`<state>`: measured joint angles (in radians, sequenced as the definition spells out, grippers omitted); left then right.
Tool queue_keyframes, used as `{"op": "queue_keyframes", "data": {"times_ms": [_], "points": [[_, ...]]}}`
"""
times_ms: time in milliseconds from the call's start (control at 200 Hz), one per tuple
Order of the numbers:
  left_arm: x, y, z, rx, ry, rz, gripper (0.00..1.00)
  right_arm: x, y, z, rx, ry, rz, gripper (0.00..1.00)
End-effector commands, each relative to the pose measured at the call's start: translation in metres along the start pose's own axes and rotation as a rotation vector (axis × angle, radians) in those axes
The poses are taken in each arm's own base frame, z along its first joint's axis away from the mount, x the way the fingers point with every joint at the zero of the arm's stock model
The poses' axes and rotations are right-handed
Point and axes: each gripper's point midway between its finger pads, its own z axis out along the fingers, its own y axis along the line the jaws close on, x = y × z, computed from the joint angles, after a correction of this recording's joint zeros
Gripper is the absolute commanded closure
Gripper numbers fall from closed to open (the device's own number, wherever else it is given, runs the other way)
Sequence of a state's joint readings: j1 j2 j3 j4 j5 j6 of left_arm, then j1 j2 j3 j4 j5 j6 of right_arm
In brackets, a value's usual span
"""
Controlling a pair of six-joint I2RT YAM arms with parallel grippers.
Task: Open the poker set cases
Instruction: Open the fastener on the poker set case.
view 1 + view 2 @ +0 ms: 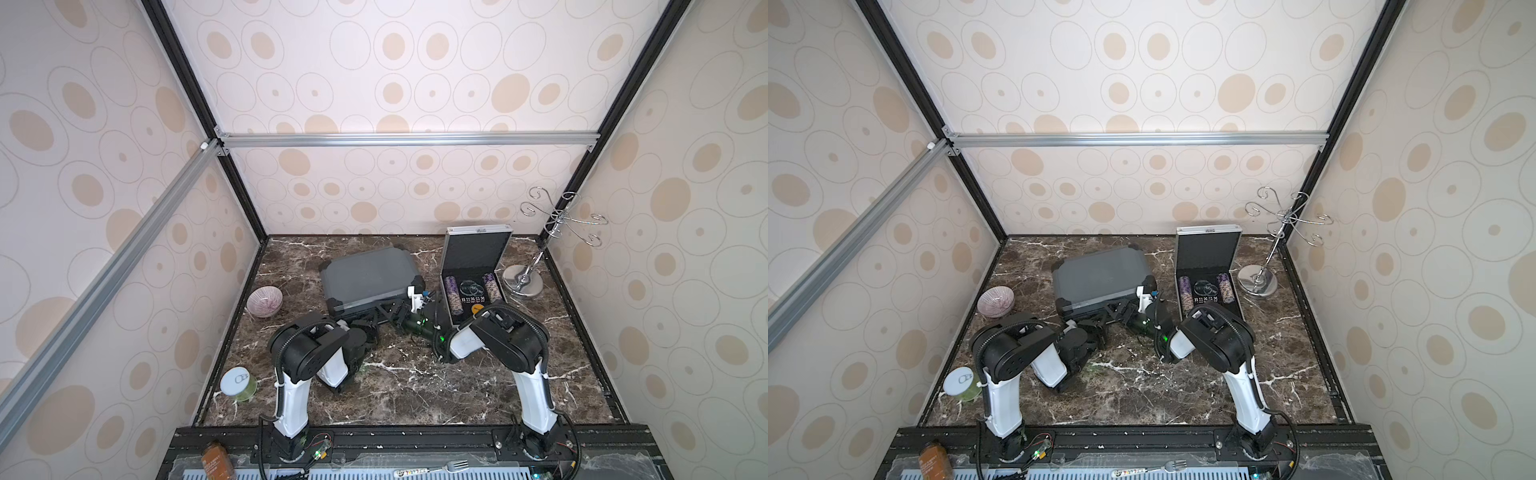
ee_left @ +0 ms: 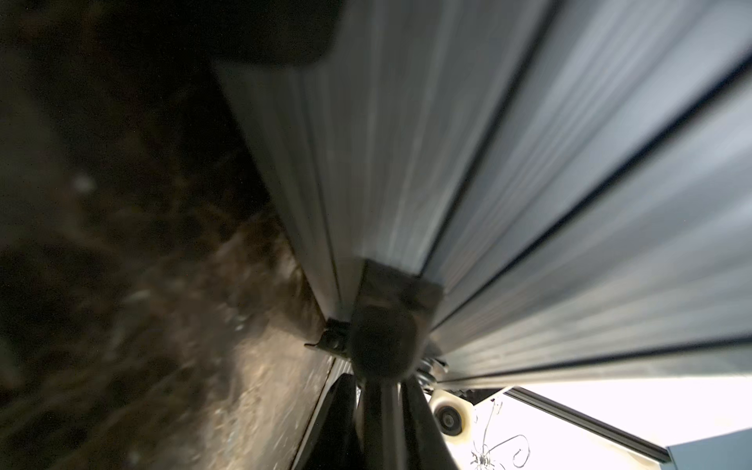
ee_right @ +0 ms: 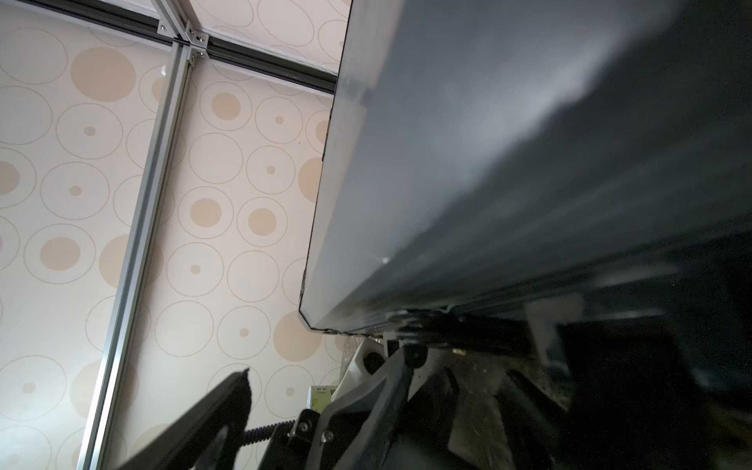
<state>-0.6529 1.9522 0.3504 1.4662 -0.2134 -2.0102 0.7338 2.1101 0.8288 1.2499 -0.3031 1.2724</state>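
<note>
The larger dark grey poker case (image 1: 365,276) lies flat in the middle of the marble table, its lid down as far as both top views show. The smaller silver case (image 1: 473,266) stands open at the back right, with its lid upright and chips in black foam. My left gripper (image 2: 382,378) is shut, its tips against a dark fitting on the grey case's ribbed front (image 2: 468,171). Whether it pinches that fitting I cannot tell. My right gripper (image 3: 321,366) is open at the case's right front corner (image 3: 313,317). One finger (image 3: 240,386) is free in the air.
A pink ribbed bowl (image 1: 264,301) sits left of the grey case and a white-lidded jar (image 1: 238,383) at the front left. A chrome hook stand (image 1: 524,280) is beside the silver case. A spice bottle (image 1: 216,457) and a fork (image 1: 453,466) lie on the front rail.
</note>
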Motion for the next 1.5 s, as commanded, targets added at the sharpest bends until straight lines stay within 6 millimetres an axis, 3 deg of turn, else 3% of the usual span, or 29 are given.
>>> {"op": "queue_keyframes", "data": {"times_ms": [0, 570, 1116, 1491], "points": [[0.076, -0.113, -0.019, 0.375, 0.336, -0.209, 1.0, -0.023, 0.036, -0.005, -0.096, -0.08, -0.059, 0.01], [0.097, -0.149, -0.014, 0.442, 0.376, -0.184, 1.0, -0.01, 0.024, -0.012, 0.016, -0.019, -0.046, 0.01], [0.101, -0.17, -0.018, 0.481, 0.382, -0.171, 1.0, -0.004, 0.002, -0.01, 0.128, 0.011, -0.049, 0.01], [0.096, -0.169, -0.027, 0.481, 0.377, -0.182, 1.0, -0.024, 0.028, 0.007, 0.035, -0.035, -0.065, 0.01]]}}
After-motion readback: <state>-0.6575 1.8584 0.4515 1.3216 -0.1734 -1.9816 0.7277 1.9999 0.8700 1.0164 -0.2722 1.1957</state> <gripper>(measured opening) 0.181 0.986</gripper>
